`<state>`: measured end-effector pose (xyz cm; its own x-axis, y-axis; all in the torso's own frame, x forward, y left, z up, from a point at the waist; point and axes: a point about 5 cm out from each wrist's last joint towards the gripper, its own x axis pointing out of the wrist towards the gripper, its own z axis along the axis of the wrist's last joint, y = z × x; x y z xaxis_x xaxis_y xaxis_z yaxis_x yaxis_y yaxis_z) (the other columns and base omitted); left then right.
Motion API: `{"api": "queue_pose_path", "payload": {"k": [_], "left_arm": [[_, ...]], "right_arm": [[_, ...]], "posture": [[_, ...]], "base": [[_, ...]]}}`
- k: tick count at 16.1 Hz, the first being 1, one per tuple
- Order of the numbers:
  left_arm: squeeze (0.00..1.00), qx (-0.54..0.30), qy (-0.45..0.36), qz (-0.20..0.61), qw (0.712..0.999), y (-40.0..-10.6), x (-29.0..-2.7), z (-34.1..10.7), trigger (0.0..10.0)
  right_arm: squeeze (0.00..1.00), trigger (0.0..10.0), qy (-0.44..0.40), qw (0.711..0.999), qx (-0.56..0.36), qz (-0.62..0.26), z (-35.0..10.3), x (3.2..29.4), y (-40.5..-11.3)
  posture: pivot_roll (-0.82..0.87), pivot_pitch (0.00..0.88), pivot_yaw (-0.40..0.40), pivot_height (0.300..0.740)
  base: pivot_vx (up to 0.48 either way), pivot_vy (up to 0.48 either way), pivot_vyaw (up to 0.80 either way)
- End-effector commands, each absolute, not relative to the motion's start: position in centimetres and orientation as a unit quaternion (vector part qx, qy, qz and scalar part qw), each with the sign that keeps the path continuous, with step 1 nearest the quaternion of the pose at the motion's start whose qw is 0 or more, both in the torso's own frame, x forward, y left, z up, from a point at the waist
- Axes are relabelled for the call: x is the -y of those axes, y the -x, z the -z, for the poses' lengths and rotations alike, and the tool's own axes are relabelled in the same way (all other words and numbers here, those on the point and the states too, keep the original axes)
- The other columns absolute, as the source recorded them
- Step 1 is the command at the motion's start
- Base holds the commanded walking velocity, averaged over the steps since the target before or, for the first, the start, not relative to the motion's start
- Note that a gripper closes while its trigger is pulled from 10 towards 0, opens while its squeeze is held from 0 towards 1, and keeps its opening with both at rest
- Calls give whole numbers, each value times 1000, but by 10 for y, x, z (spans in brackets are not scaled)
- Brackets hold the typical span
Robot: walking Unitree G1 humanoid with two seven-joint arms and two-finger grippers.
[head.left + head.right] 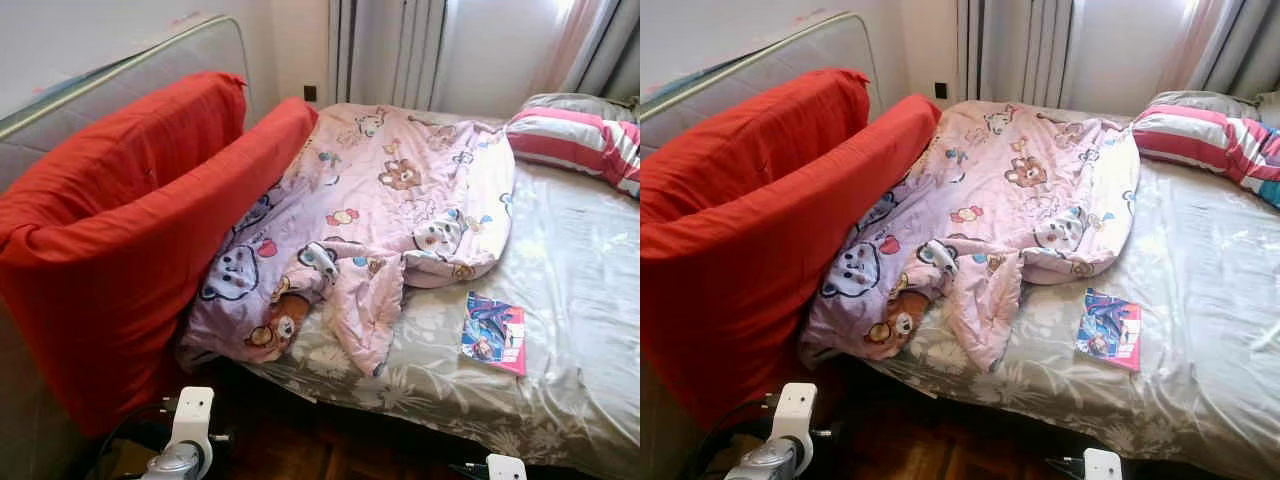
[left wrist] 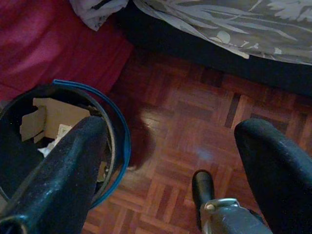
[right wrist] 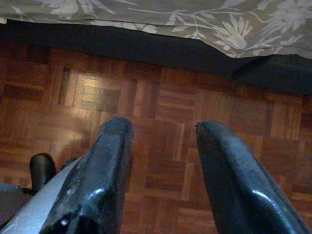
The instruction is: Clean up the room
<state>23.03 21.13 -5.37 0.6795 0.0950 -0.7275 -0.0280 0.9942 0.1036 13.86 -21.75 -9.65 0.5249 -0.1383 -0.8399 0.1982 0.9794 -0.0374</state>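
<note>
A bed (image 1: 570,300) covered with a grey floral sheet (image 1: 440,370) occupies most of the head views. A pink quilt (image 1: 390,200) printed with bears lies crumpled across the bed's left half, one corner hanging over the near edge. A small colourful book (image 1: 494,333) lies flat on the sheet, just beside the quilt's lower fold and apart from it. A pink-and-white striped pillow (image 1: 575,145) sits at the far right of the bed. Two red cushions (image 1: 130,230) lean against a grey upholstered panel (image 1: 150,60) on the left, the nearer one touching the quilt's edge. Curtains (image 1: 390,50) hang behind the bed.

The left gripper (image 2: 170,161) hangs low over the parquet floor (image 2: 195,122), fingers spread wide with nothing between them. Under its one finger (image 2: 68,170) stands a dark bin (image 2: 114,131) with a blue rim, holding scraps of cardboard (image 2: 53,117). The bin stands beside the red fabric and near the bed's edge.

The right gripper (image 3: 163,165) also hangs over the parquet by the bed's overhanging sheet, fingers parted and empty.
</note>
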Motion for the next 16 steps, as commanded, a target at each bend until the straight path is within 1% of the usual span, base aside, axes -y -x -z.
{"api": "queue_pose_path", "payload": {"k": [1, 2, 6, 9, 12, 13, 16], "left_arm": [[0, -406, -51, -29, 912, -228, -212, 55, 10000], [0, -406, -51, -28, 912, -228, -212, 55, 10000], [0, -407, -53, -26, 912, -228, -211, 55, 10000], [0, -407, -53, -24, 912, -228, -211, 56, 10000], [0, -407, -53, -23, 911, -228, -210, 56, 10000], [0, -407, -53, -22, 911, -227, -210, 56, 10000], [0, -408, -53, -22, 911, -227, -209, 56, 10000]], "right_arm": [[0, 10000, -32, 871, -480, 103, 97, 219, -137], [0, 10000, -33, 868, -484, 103, 97, 219, -136], [0, 10000, -32, 868, -486, 100, 98, 218, -136], [0, 10000, -32, 872, -478, 99, 96, 218, -138], [0, 10000, -28, 868, -486, 97, 97, 219, -137], [0, 10000, -28, 863, -495, 96, 99, 218, -134], [0, 10000, -22, 865, -493, 90, 98, 218, -135]], "posture": [[87, 0, 16, 740], [88, 0, 16, 740], [89, 0, 14, 740], [82, 0, 13, 740], [82, 0, 12, 740], [83, 0, 11, 740], [83, 0, 11, 740]], "base": [[0, 0, 0], [0, 0, 0], [0, 0, -745], [0, 0, 0], [0, -260, 0], [0, -259, -800], [0, -268, -800]]}}
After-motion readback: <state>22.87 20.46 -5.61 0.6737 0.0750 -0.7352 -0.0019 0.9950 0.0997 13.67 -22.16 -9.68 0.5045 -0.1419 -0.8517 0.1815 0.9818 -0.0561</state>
